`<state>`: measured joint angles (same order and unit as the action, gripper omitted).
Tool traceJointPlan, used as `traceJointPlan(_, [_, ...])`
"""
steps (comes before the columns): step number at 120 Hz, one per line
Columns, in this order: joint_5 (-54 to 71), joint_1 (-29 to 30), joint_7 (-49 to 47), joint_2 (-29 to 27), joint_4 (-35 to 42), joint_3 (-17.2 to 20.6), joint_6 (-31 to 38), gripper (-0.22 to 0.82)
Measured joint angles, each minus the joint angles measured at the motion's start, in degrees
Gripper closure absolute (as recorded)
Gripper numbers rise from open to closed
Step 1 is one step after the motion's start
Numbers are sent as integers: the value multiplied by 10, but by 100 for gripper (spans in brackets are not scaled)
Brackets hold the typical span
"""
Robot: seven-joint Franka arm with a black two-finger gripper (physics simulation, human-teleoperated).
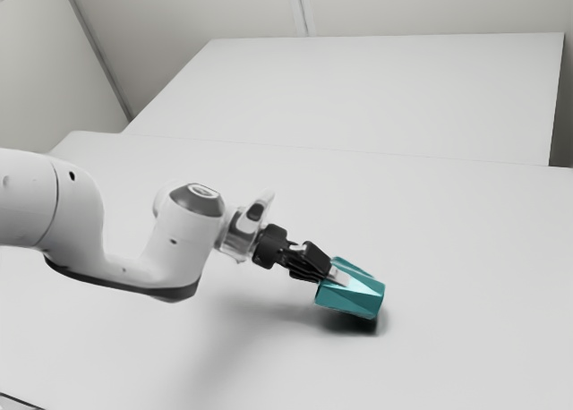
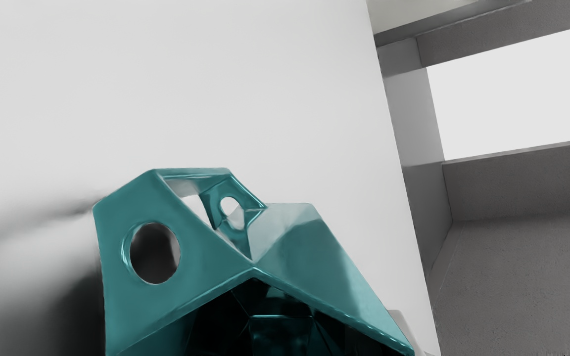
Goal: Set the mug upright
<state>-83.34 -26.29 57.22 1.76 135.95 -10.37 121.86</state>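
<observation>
Wrist view: teal mug (image 2: 206, 262) tipped, interior dark.

Arm (image 1: 166, 258) is being clad in smooth, rounded white shells, dotted with small dark marks. Shell at exterior view's left (image 1: 76, 217) is being ringed by thin seam. Near underside is being edged by dark strip (image 1: 116, 285). Wrist joint is being capped in grey (image 1: 190, 200). Gripper (image 1: 337, 275) is being finished in blocky black, with pale tip.
</observation>
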Motion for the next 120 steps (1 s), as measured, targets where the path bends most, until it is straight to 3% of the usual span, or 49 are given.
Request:
traceJointPlan(29, [74,1,-9,-76,-10,0,19,78])
traceJointPlan(78, [507,47,-139,-134,-37,0,44,79])
traceJointPlan(120, [757,86,-248,-127,-48,-1,16,79])
